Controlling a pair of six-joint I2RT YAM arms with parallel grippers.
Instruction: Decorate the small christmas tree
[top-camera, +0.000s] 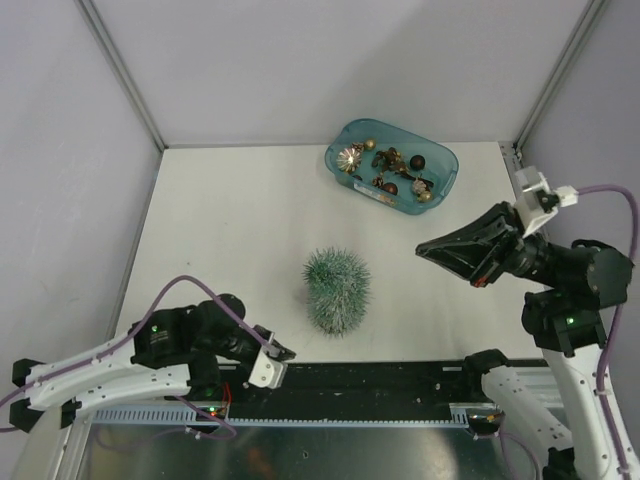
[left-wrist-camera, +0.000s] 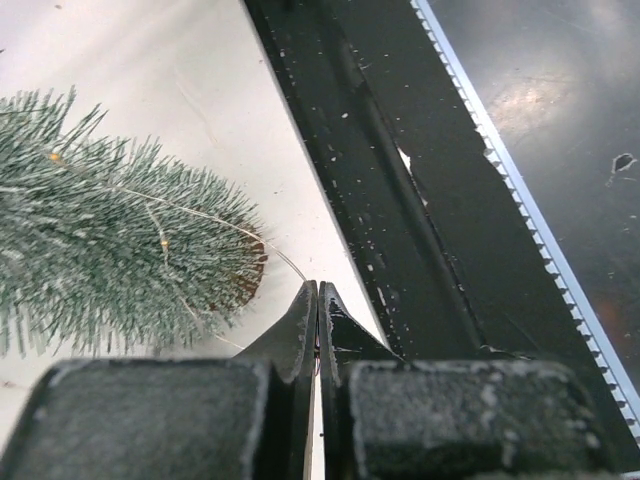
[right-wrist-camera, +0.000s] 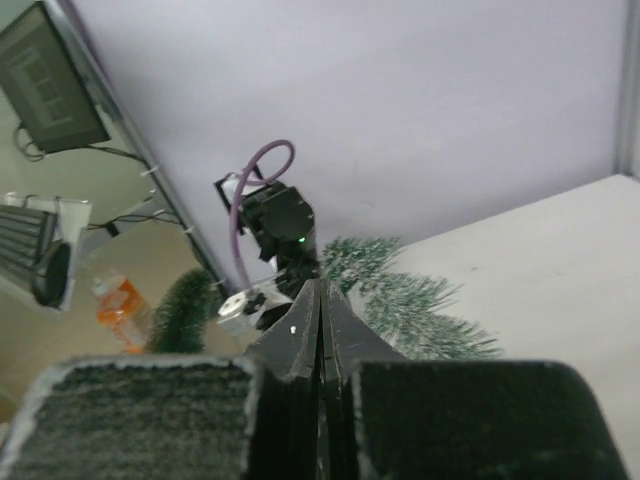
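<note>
Left gripper (top-camera: 281, 352) is held above the near edge of the bench (top-camera: 230, 220), jaws clenched flat together, the tree's fine wire pinched between them. Just beyond it, near mid-bench, is the small christmas tree (top-camera: 337, 291). It appears to lie on its side, with the wide end and brown wood base (left-wrist-camera: 250, 272) toward the arms, though the pose is not certain from overhead. A fine wire with tiny beads (left-wrist-camera: 161, 240) runs through the bristles. Judgement: the tree is light, its bristles are soft and springy, and the frosting is likely to shed. A squeeze on the foliage would slip or crush, so take hold at the stiff base or low on the trunk. Right gripper (top-camera: 428, 249) hangs raised to the right, also pressed closed but empty. Farthest back sits the teal tray (top-camera: 447, 160) of ornaments (top-camera: 390, 170), well apart from the tree.
</note>
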